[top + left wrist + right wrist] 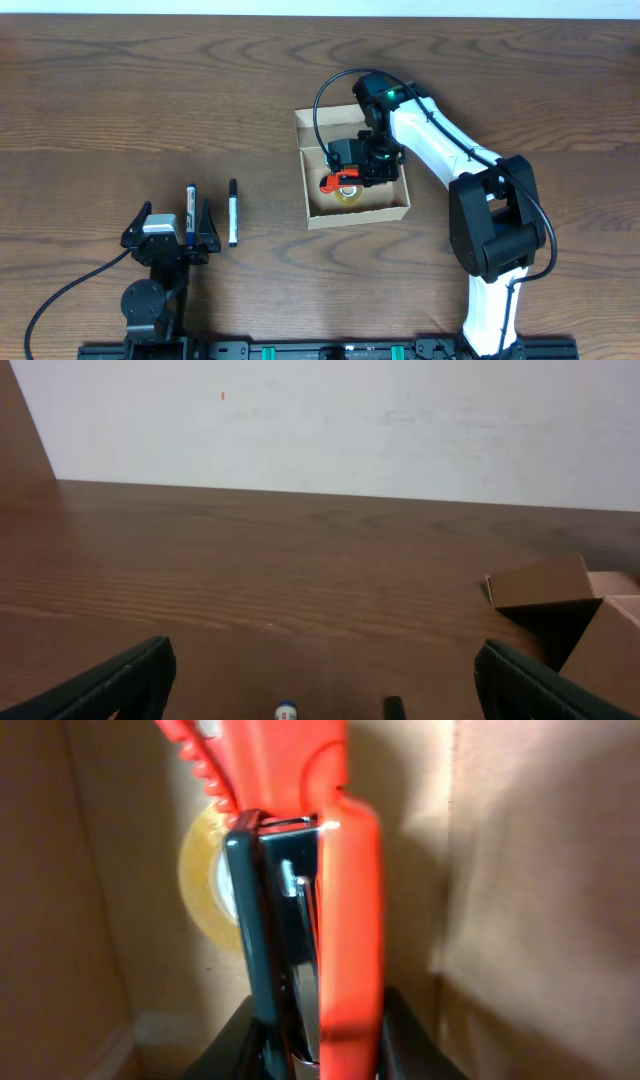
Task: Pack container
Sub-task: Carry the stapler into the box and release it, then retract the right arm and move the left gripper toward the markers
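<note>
Right gripper angled down into container, pinching red stapler | left gripper spread near front-left edge | pen label unreadable

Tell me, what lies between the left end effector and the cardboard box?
In the overhead view, one black pen lies between the left end effector and the box. A blue-marked pen sits between that end effector's open fingers.

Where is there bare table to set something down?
The table is bare along its far side and between the black pen and the container. Crowded: inside the container, where the right claw holds a stapler by a tape roll.
</note>
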### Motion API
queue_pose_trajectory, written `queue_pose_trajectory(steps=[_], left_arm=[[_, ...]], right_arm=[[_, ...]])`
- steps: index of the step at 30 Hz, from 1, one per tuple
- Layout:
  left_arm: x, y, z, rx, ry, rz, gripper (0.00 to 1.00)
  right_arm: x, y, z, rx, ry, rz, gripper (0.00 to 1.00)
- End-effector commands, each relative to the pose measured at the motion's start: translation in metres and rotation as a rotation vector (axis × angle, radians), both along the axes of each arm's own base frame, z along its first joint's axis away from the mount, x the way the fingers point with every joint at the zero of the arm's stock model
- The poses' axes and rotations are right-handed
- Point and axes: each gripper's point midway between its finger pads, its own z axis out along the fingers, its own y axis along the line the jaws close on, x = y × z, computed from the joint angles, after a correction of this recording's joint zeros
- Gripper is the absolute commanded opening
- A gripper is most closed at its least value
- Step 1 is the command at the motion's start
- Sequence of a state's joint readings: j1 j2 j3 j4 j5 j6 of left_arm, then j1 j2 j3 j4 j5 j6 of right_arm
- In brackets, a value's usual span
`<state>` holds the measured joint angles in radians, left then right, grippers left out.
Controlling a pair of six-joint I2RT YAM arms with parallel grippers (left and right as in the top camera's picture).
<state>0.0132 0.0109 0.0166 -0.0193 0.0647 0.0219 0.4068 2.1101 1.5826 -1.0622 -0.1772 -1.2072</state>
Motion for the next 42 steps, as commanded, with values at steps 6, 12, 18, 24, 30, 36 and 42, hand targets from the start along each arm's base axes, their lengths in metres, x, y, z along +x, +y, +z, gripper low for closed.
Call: queue_pose_trajectory(steps=[6,12,18,24,30,36,42], left_arm=[[-0.001,-0.005,-0.016,-0.017,0.054,-0.033,0.95],[-0.001,-0.005,-0.016,-0.016,0.054,-0.032,0.95],[-0.002,-0.016,-0.012,-0.160,0.048,-0.080,0.96],[-0.018,-0.013,0.013,-0.374,0.148,-0.017,0.96],[-0.014,0.010,0.101,-0.307,0.224,0.123,0.95],[0.018,0.010,0.129,-0.192,0.652,0.145,0.95],[0.050,0.010,0.108,0.003,1.008,0.051,0.95]], right_arm=[[0.020,0.015,0.057,0.070,-0.141,-0.020,0.49],[0.017,0.014,0.117,0.122,-0.240,-0.032,0.56],[0.011,0.007,0.182,0.207,-0.356,-0.200,0.52],[0.034,-0.044,0.244,0.262,-0.533,-0.643,0.64],[0.057,-0.121,0.283,0.336,-0.654,-0.989,0.84],[0.065,-0.196,0.299,0.364,-0.720,-1.257,0.99],[0.053,-0.290,0.301,0.430,-0.710,-1.654,0.99]])
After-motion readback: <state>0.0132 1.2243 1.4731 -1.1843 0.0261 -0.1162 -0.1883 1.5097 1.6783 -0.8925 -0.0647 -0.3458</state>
